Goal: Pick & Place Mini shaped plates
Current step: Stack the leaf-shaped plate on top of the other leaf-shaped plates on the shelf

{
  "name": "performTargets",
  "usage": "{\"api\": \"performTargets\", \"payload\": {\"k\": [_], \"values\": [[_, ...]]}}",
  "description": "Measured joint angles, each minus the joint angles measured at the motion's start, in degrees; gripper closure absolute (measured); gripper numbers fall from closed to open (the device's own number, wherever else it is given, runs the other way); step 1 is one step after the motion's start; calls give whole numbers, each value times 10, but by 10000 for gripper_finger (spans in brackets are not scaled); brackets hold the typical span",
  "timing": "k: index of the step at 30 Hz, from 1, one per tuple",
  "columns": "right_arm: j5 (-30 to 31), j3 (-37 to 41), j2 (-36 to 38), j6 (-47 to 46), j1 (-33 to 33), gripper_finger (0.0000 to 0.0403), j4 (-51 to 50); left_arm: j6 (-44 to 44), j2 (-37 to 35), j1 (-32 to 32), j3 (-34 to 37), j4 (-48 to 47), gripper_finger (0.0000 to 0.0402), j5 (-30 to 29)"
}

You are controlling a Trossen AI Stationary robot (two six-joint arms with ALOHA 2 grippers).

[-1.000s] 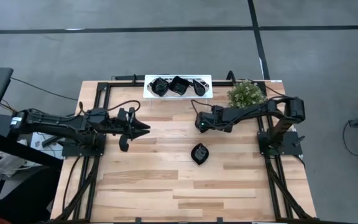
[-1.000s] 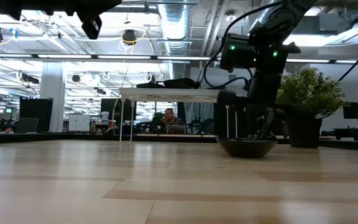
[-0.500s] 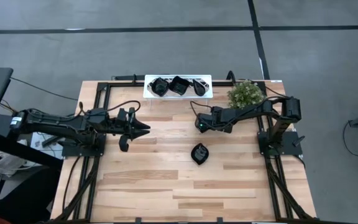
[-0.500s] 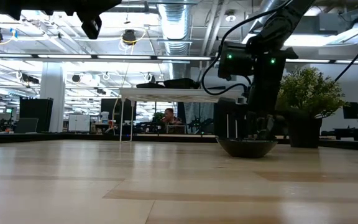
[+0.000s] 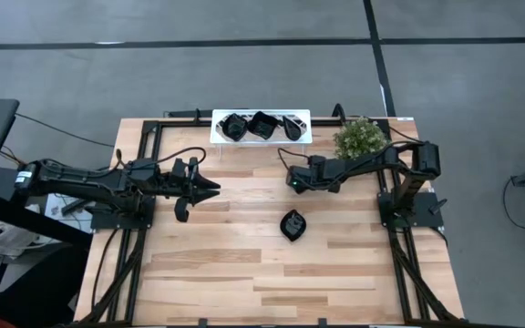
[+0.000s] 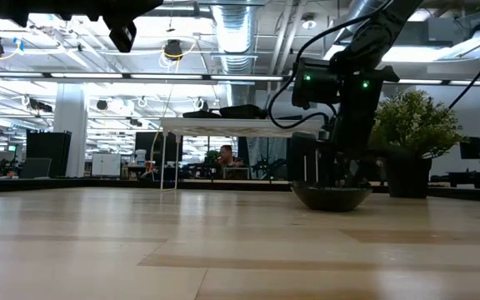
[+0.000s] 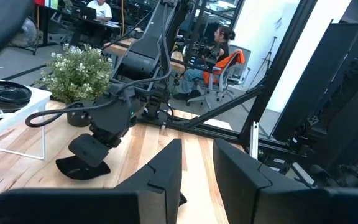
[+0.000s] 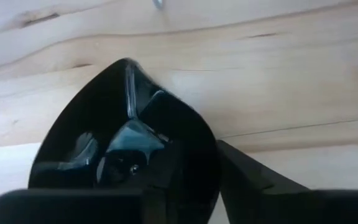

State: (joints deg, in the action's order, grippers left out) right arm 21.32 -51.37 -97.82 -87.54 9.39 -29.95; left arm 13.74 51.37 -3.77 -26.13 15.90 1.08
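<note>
A glossy black leaf-shaped mini plate lies on the wooden table under my right gripper, which points steeply down and is closing on the plate's rim. The left wrist view shows this plate below the right gripper. A second black mini plate lies by itself nearer the table's front edge and shows in the low view. Three more black plates sit in the white tray at the far edge. My left gripper hovers open at the table's left, holding nothing. My right gripper is closing on the leaf-shaped plate's rim, on one long side. One finger is inside the dish and the other finger is outside. The fingers come from above, slanting down. The plate's underside rests on the table.
A small potted plant stands at the far right, next to the tray. The tray stands raised on thin legs. Bare wood lies across the table's near half. A person sits in the room beyond.
My right gripper has settled a little lower over the leaf-shaped plate, and its fingers have closed in on the rim. The plate still lies on the table.
</note>
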Motion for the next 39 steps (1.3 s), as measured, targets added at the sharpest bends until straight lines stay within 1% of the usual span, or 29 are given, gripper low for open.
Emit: {"api": "performTargets", "payload": {"k": [6, 15, 20, 26, 33, 39], "values": [[0, 0, 0, 7, -8, 345, 10, 0, 0, 0, 0, 0, 309, 0], [-2, -1, 15, 9, -41, 397, 5, 2, 0, 0, 0, 0, 309, 0], [-5, 0, 34, 9, -56, 397, 2, 6, 0, 0, 0, 0, 309, 5], [5, 0, 67, 12, -73, 401, 1, 44, 0, 0, 0, -1, 309, 11], [18, 0, 107, 45, -102, 401, 8, 84, 0, 0, 0, -5, 309, 11], [52, 0, 135, 101, -141, 401, 76, 109, 3, 0, 0, -8, 309, 11]]}}
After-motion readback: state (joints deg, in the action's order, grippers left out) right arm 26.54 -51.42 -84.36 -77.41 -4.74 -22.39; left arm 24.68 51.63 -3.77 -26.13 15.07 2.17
